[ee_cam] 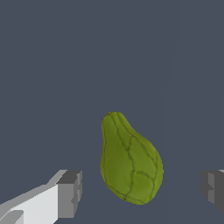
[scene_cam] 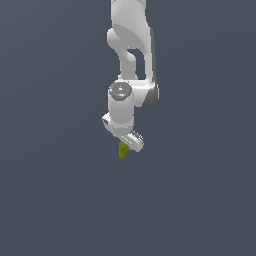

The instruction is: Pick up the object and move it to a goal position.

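Note:
The object (ee_cam: 130,164) is an olive-green lumpy blob with dark vein lines, tapering to one end, lying on the flat grey surface. In the wrist view it sits between my two grey fingertips (ee_cam: 70,192), with clear gaps on both sides. My gripper (ee_cam: 142,190) is open and touches nothing. In the exterior view the white arm hangs straight down over the object (scene_cam: 123,150), whose green tip pokes out below the gripper (scene_cam: 126,145); the rest of it is hidden by the hand.
A plain dark grey floor (scene_cam: 55,190) fills both views. No other objects, containers or edges show.

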Controlling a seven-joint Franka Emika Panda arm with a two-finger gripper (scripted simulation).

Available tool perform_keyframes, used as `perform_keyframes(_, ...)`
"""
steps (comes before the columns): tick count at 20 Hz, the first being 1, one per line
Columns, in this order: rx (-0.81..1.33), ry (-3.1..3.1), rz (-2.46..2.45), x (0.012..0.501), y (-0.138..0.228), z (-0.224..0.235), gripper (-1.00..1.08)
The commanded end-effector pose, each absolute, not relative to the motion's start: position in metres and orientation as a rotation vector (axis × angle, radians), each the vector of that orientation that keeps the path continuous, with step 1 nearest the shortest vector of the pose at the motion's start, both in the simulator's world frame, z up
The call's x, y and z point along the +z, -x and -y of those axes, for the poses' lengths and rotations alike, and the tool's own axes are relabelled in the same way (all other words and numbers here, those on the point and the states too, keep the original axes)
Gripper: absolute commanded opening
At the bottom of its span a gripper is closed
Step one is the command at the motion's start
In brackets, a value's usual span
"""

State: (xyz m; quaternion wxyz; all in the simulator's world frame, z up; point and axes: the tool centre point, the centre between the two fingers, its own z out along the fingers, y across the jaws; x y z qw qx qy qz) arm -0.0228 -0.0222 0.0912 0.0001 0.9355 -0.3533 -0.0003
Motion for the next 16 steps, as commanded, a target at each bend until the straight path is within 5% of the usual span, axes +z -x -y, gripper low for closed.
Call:
perform_keyframes(1, -0.001, -2.939, 1.11, 0.091, 0.023, 0.022, 1.0)
perform_keyframes(16, 0.0, -2.936, 1.117, 0.043, 0.024, 0.022, 1.0)
